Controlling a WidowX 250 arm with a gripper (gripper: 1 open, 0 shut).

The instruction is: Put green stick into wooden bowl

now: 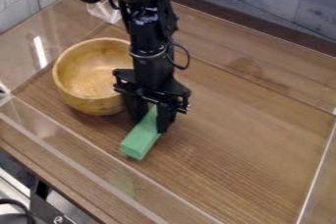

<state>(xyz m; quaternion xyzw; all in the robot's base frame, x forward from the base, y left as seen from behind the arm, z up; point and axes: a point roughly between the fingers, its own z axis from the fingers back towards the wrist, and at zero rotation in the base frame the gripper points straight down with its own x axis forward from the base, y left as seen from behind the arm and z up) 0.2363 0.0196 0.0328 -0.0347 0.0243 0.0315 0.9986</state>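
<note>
Green stick on the tabletop juts nearward from our jaws, long axis running near to far, wooden bowl just beside them; they seem closed around its far end.

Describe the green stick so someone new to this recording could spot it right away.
On the wooden table, find the big round tan bowl at the left. Beside it, the black gripper reaches down over one end of the green stick. It is the flat, slim, bright green piece, unlike the hollow bowl.
</note>
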